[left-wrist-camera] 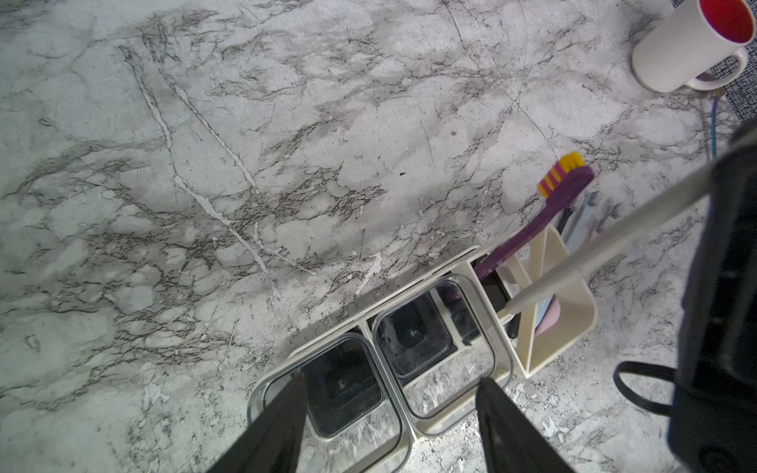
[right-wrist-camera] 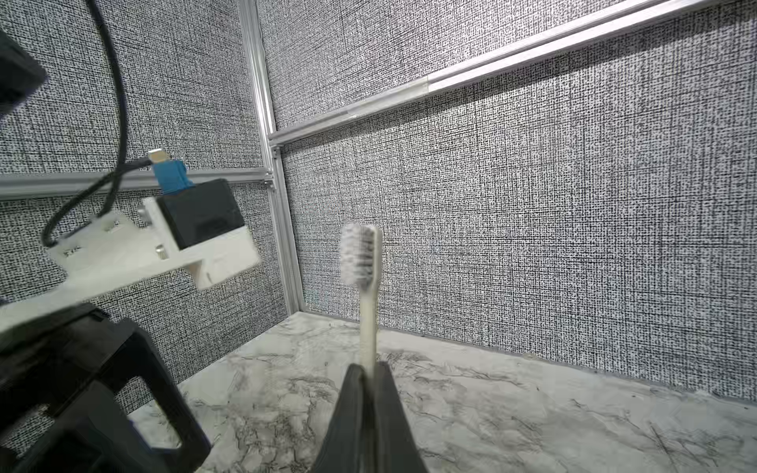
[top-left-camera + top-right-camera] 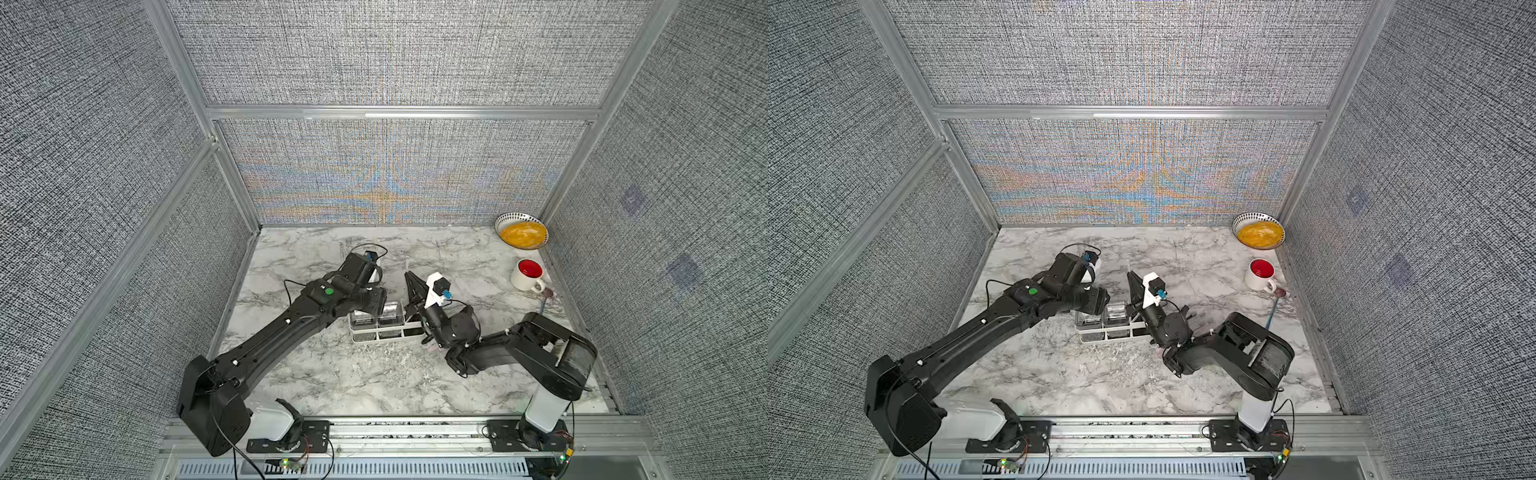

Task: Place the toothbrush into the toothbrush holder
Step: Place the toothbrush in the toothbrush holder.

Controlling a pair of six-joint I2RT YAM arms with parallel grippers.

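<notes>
— Right gripper (image 2: 368, 381) pinches a white toothbrush (image 2: 367, 319), its handle tip at the toothbrush holder (image 1: 573, 311) beneath.
— Lower straight, avoiding the divider (image 1: 534, 303). Left gripper (image 1: 393, 379) spreads wide over the cups (image 1: 413, 331).

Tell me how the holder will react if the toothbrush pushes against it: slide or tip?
Likely light: the holder is thin white plastic, so a nudge could slide it on the smooth marble. Tipping looks less likely; it sits low and wide. The open left gripper hovers at its cups, bracing unclear.
</notes>
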